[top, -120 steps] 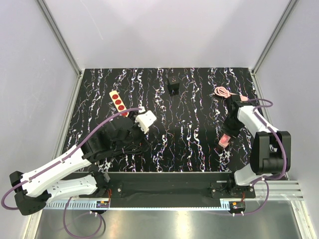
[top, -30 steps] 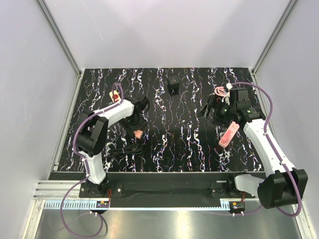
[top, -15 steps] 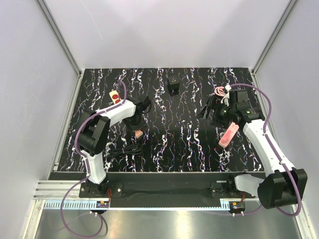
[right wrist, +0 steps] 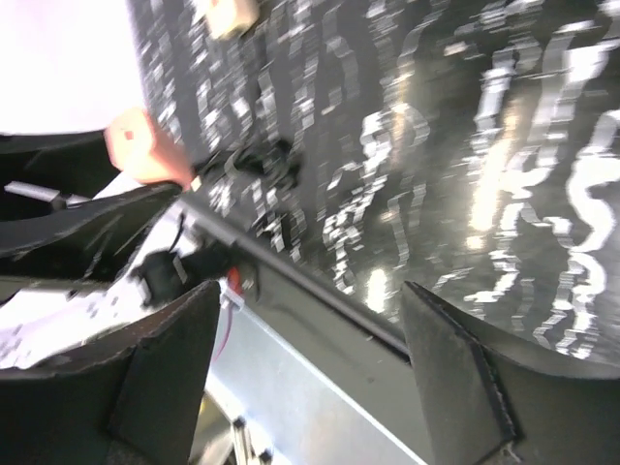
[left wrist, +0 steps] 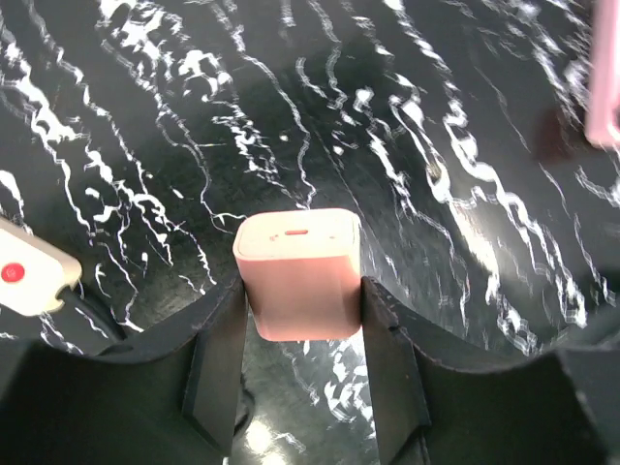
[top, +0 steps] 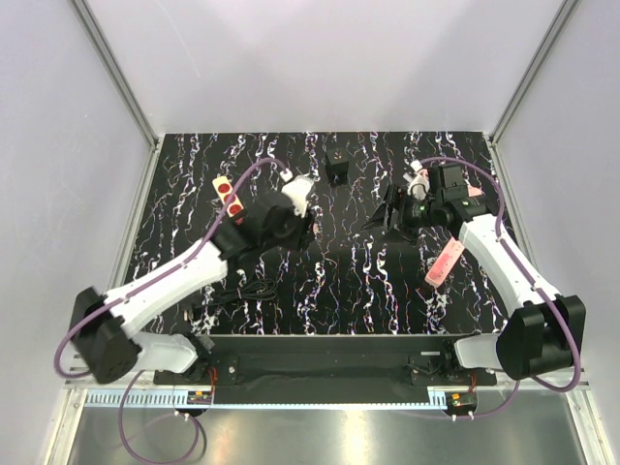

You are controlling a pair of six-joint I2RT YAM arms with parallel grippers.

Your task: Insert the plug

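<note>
Progress: early to middle stage. The plug (left wrist: 298,266) is picked up but not inserted. The left tool (left wrist: 302,291) is closed about halfway, with a finger pressed against each side of the plug. The plug appears to be lifted off the bench (top: 329,281), with its shadow on the surface below.

Location: the plug sits in the left tool over the left-centre of the bench. It is near the strip (top: 229,197) and to its right, but apart from it. The left wrist view shows only one end of the strip, at the frame's left edge.

Outstanding, by my judgement: carry the plug to the strip, line it up over a red socket and press it in.

Right tool (right wrist: 310,291): jaws wide apart with nothing between them. It hangs over the right half of the bench. Its view is blurred.

Condition of the plug: a pink block with rounded edges and a smooth, clean finish. The face turned away from the tool has a small slot port. It sits square in the grip, not tilted. The pins are hidden, so which way they point cannot be confirmed.
</note>
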